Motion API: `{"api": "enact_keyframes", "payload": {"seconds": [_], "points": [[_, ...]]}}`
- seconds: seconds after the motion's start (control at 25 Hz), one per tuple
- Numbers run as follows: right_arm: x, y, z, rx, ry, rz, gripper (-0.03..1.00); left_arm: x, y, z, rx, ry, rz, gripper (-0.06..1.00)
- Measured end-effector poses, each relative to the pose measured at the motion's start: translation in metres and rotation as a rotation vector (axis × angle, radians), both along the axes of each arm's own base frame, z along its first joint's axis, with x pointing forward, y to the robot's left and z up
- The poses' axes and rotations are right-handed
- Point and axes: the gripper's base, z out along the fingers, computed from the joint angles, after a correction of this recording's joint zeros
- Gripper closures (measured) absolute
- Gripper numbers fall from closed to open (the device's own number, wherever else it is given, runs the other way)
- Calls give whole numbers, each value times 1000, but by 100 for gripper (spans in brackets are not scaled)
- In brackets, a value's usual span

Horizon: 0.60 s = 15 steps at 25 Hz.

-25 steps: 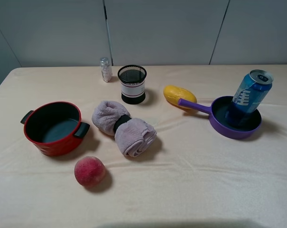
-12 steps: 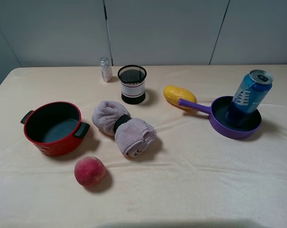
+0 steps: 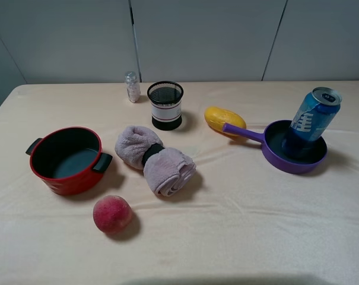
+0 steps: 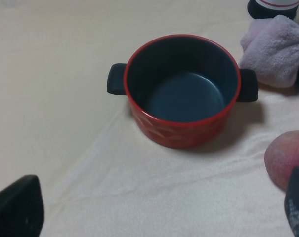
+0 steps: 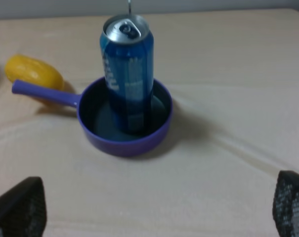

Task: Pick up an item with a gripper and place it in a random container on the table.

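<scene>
Both grippers: each wrist view shows two black fingertips spread wide at the edges of the picture, with nothing between them.
Right gripper [image 5: 149, 207]: open wide and empty, backed off on the near side of the can, touching nothing.
Left gripper [image 4: 154, 210]: open and empty too, hanging near the red pot [image 4: 181, 94] with the peach [image 4: 287, 158] just beside one fingertip.
Can [image 3: 311, 122]: stands inside the purple pan [image 3: 273, 155] at the far right of the table [image 3: 238, 237], leaning a little against the pan's wall (not lying flat).
Stage, as I judge it: the placing looks done; what is left is pulling clear.
How to do it well: draw the right arm straight back and up, jaws kept apart, since a brush against the tilted can could tip it out.
Neighbours: the yellow fruit [image 3: 224, 119] lies by the pan handle [image 3: 243, 132], well off the retreat path.
</scene>
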Motion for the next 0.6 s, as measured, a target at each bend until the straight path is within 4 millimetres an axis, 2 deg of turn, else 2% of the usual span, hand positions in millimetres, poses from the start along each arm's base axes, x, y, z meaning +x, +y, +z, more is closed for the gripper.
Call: {"api": "enact_keyframes", "payload": {"seconds": [0.6], "points": [[5,0,-4,0,-18,1,27,0,0,0,0,0,0,-4]]}}
